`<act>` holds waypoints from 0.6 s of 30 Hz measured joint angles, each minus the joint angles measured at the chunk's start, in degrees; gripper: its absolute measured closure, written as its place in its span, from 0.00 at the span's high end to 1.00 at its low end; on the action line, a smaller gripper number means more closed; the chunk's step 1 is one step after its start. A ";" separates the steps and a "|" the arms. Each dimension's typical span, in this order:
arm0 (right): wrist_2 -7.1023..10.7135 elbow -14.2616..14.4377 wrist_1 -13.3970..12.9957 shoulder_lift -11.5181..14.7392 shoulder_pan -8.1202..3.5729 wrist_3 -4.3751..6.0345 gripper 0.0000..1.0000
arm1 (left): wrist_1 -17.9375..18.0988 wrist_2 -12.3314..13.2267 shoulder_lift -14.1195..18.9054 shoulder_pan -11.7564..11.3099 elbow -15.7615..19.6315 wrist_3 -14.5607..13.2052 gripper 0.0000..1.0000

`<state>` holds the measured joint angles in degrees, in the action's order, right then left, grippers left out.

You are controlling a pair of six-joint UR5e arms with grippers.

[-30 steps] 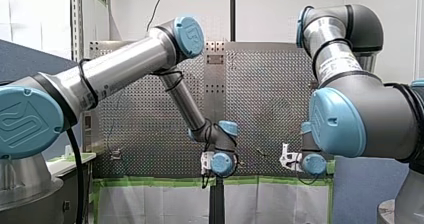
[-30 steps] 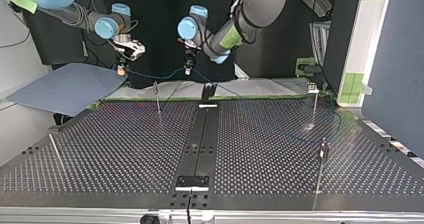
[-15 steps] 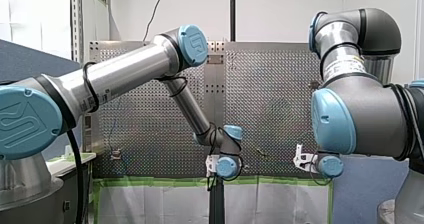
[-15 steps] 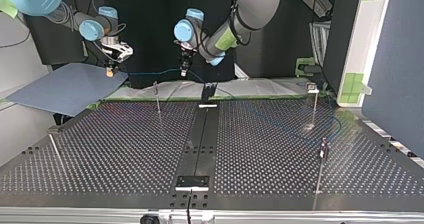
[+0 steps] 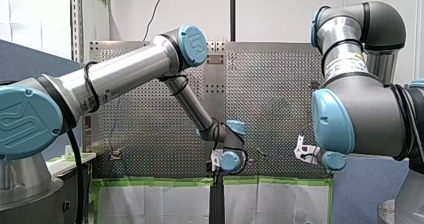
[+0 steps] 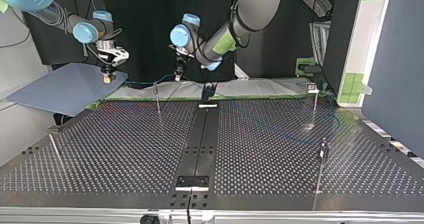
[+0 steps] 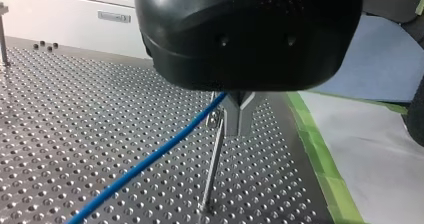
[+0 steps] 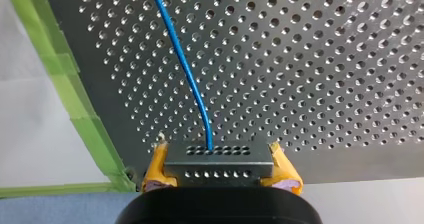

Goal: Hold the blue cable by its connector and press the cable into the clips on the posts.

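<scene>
**Item:** blue cable (image 8: 187,74). Thin and round with a smooth jacket, bent once in a gentle curve.

**End fitting:** connector (image 8: 218,156). A flat grey metal block with two rows of small holes; the cable enters at the middle of the upper row.

**Holder:** right pincer (image 8: 218,170), clamped on the connector's two short ends, with yellow pads (image 8: 156,171) (rubbery, scuffed) against either side.

**Second holder:** left pincer (image 7: 239,115). It has a rounded black housing and grey metal fingers drawn narrow, and the cable passes in at their root. It sits just above the post (image 7: 212,169).

**Post:** a thin upright metal rod set in the bench (image 7: 75,114).

**Bench:** a dull metal plate with a regular grid of round holes, edged with green tape (image 8: 75,104).

**Top view only:** both pincers appear together, one on either side of the post. The cable is slung between them at about the level of the post's top; whether it touches cannot be told.

**Right wrist view only:** the connector's holes and the pads.

**Left wrist view only:** the post's foot on the bench.
</scene>
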<state>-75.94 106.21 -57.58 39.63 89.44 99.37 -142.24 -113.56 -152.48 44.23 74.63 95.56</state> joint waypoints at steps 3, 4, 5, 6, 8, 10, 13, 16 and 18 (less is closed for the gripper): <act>0.11 -0.18 -0.17 -0.07 -0.06 0.54 0.00 | -0.63 0.35 -0.06 -0.12 -0.60 -0.02 0.00; 0.11 -0.23 -0.20 -0.08 -0.07 0.61 0.00 | -0.77 0.48 -0.17 -0.17 -0.77 -0.01 0.00; 0.11 -0.34 -0.24 -0.09 -0.08 0.69 0.00 | -1.02 0.69 -0.42 -0.25 -1.07 -0.01 0.00; 0.10 -0.41 -0.24 -0.09 -0.08 0.73 0.00 | -1.28 0.86 -0.69 -0.30 -1.36 -0.01 0.00; 0.08 -0.56 -0.29 -0.10 -0.09 0.84 0.00 | -2.18 1.12 -1.60 -0.38 -2.29 0.01 0.00; 0.05 -0.62 -0.32 -0.13 -0.10 0.92 0.00 | -2.89 1.26 -2.29 -0.43 -3.28 0.12 0.00; -0.04 -0.66 -0.40 -0.18 -0.13 0.99 0.00 | -3.49 1.44 -2.86 -0.68 -4.93 0.38 0.00; -0.08 -0.67 -0.47 -0.23 -0.13 1.03 0.00 | -4.23 1.67 -3.04 -1.05 -6.43 0.48 0.00; -0.13 -0.70 -0.50 -0.28 -0.16 1.07 0.00 | -4.82 1.81 -3.08 -1.37 -7.31 0.51 0.00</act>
<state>-76.07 105.51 -58.08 39.36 89.28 100.44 -147.06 -111.75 -155.56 42.86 67.32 96.07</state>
